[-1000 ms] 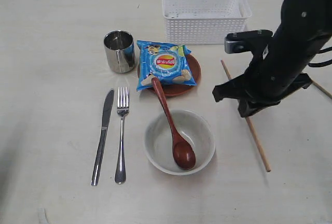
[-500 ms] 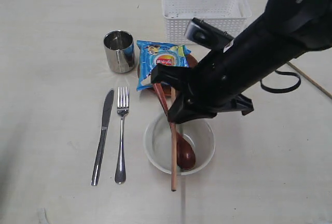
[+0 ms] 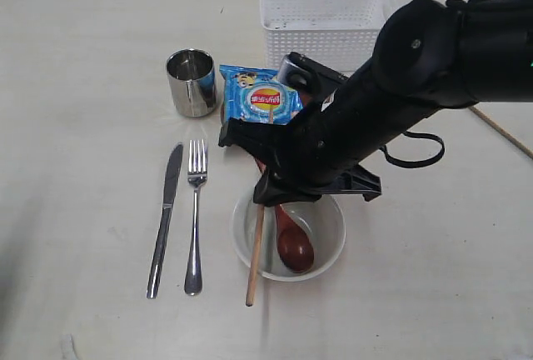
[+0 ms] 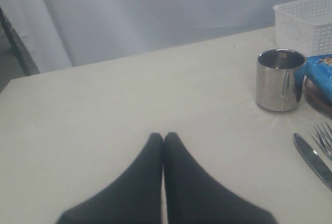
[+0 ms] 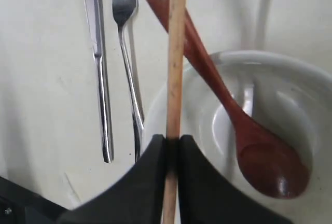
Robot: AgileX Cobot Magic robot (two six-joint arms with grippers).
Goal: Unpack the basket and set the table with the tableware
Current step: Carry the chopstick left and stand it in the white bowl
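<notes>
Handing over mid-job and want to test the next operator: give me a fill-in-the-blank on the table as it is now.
The right gripper is shut on a wooden ____.
The brown spoon has its head inside the white ____.
Right beside the knife lies the steel ____.
The left gripper holds nothing and is ____.
Missing words: chopstick; bowl; fork; shut.

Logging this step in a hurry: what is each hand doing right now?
Left hand: closed, holding nothing.
Right hand: closed on a thin pale wooden chopstick.
</notes>
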